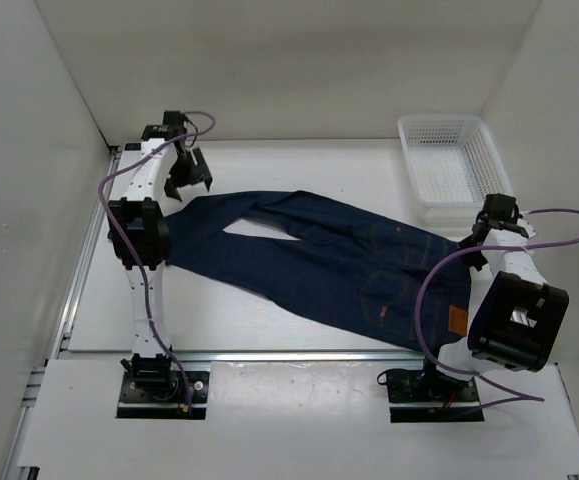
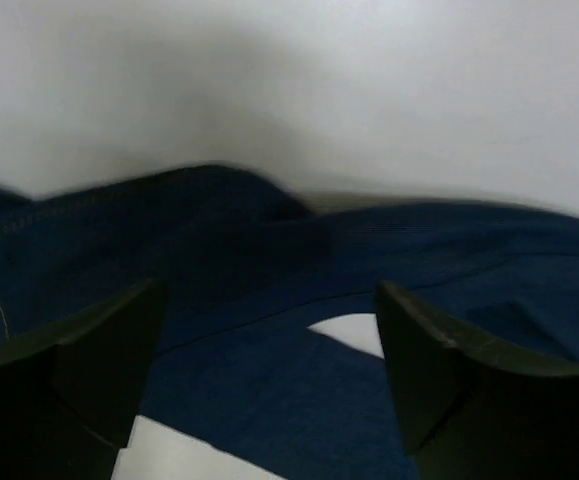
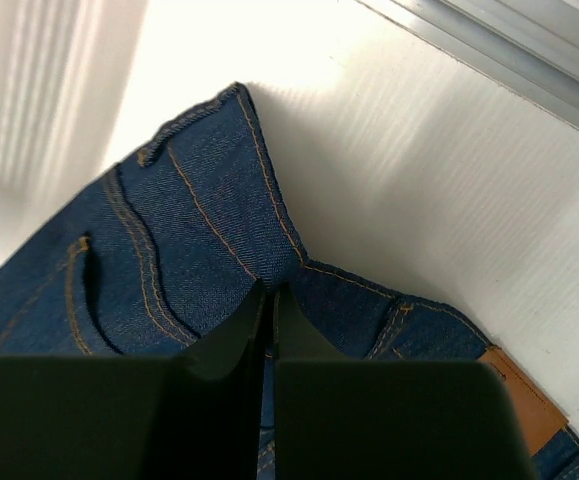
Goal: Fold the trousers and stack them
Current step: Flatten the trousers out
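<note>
The dark navy trousers [image 1: 329, 265] lie spread diagonally on the white table, legs pointing far left, waist at the near right with a brown patch [image 1: 457, 320]. My left gripper [image 1: 191, 185] is open and hovers just above the leg ends. In the left wrist view its gripper [image 2: 269, 335] is wide apart, with denim [image 2: 219, 240] below and between the jaws. My right gripper [image 1: 472, 241] is at the waist's far right corner. In the right wrist view it [image 3: 270, 295] is shut on a fold of the waistband [image 3: 189, 230] with orange stitching.
A white mesh basket [image 1: 454, 165] stands at the far right, close behind the right gripper. White walls enclose the table on the left, back and right. A metal rail [image 3: 509, 40] runs along the table's edge.
</note>
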`<move>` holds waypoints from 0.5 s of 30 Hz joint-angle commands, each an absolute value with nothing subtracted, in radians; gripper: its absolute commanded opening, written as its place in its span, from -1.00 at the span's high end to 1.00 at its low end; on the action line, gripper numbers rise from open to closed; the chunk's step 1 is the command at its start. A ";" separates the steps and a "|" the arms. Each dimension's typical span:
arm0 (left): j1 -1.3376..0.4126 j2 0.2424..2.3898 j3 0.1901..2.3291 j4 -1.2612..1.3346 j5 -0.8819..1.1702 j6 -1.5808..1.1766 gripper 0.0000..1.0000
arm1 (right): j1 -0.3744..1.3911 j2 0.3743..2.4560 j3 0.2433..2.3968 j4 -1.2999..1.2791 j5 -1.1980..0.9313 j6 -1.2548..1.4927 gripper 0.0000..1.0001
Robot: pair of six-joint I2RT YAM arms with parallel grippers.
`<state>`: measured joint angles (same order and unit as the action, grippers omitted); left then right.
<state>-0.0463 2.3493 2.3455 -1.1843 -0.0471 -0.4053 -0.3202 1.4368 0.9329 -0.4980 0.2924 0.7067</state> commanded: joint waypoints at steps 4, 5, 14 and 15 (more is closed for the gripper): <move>0.069 2.080 2.096 -1.152 -0.130 -0.402 0.80 | -0.327 1.456 0.946 -0.495 0.299 0.696 1.00; 0.078 2.059 2.076 -1.152 -0.143 -0.402 0.80 | -0.327 1.456 0.946 -0.495 0.299 0.696 1.00; 0.202 1.905 1.603 -1.065 -0.040 -0.440 0.11 | -0.327 1.456 0.946 -0.486 0.255 0.687 1.00; 0.221 1.893 1.560 -1.037 -0.019 -0.452 0.04 | -0.327 1.456 0.946 -0.486 0.242 0.687 1.00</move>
